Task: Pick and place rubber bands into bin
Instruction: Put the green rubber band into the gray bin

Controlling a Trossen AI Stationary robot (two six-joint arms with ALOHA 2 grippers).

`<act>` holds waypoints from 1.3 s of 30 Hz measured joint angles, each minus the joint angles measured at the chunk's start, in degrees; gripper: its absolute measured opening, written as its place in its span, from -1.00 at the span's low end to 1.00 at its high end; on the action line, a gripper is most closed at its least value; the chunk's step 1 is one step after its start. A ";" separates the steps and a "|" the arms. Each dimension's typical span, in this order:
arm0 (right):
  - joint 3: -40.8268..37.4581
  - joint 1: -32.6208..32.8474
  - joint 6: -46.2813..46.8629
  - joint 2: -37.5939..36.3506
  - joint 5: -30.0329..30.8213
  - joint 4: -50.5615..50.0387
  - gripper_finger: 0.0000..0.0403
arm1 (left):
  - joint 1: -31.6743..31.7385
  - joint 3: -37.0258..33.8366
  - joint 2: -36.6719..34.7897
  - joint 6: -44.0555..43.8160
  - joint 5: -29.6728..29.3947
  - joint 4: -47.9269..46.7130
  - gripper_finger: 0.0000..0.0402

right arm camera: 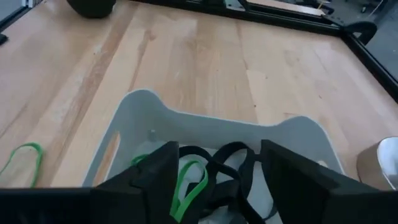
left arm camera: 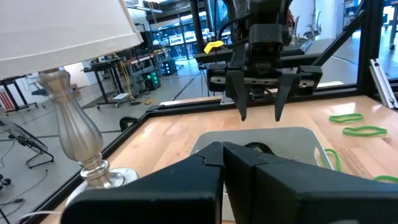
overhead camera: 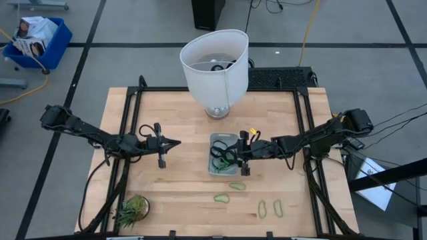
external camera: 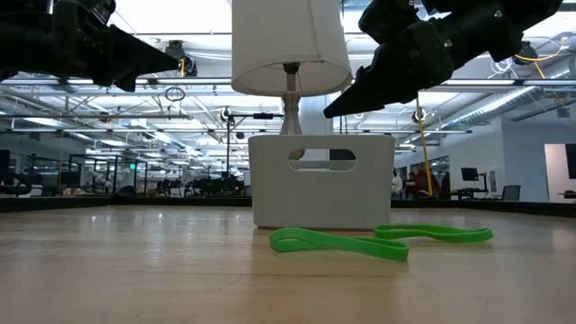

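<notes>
The bin (overhead camera: 217,138) sits mid-table in front of the lamp, with dark rubber bands (right arm camera: 231,163) and a green one (right arm camera: 188,185) lying inside it. Several more green rubber bands (overhead camera: 237,186) (overhead camera: 221,198) (overhead camera: 263,209) lie flat on the wood nearer the front edge. My right gripper (overhead camera: 233,155) (right arm camera: 219,149) hangs open just above the bin's right part, fingers on either side of the bands below and touching nothing. My left gripper (overhead camera: 177,142) (left arm camera: 224,155) is shut and empty, held level above the table left of the bin.
A white-shaded lamp (overhead camera: 215,67) stands just behind the bin. A small spiky green plant (overhead camera: 131,210) sits at the front left corner. Black frame rails (overhead camera: 127,133) run along the table's left and right sides. Bare wood lies between the bin and the left gripper.
</notes>
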 joint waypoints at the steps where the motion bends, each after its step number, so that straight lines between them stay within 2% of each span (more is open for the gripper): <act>1: 0.00 0.01 -0.02 -0.39 -0.20 -0.31 0.06 | 0.00 0.00 -0.02 0.00 0.01 -0.02 -0.97; 5: 0.02 0.02 -0.80 -1.77 -3.62 -1.57 -0.18 | 0.00 0.00 -0.01 0.02 0.02 -0.01 -0.97; 11: 0.02 0.48 -1.57 -5.30 -4.61 -4.01 -0.81 | 0.00 0.00 -0.01 0.02 0.02 0.00 -0.97; 13: 0.01 0.54 -2.70 -6.95 -4.70 -7.23 -0.95 | 0.00 0.00 -0.01 0.02 0.02 0.02 -0.97; 15: -0.07 0.52 -2.87 -8.61 -5.95 -8.35 -0.94 | 0.02 0.00 0.00 0.02 0.02 0.00 -0.97; 19: -2.52 0.56 -2.82 -12.88 -9.22 -2.73 -0.97 | 0.00 0.00 -0.01 0.02 0.02 0.00 -0.97; 34: -17.86 1.37 2.30 -25.74 -7.37 0.61 -1.00 | 0.01 0.00 -0.01 0.35 -0.07 -0.32 -0.97; 39: -20.51 4.17 4.70 -28.69 -7.39 0.79 -1.00 | 0.00 0.00 -0.02 0.32 -0.07 -0.32 -0.97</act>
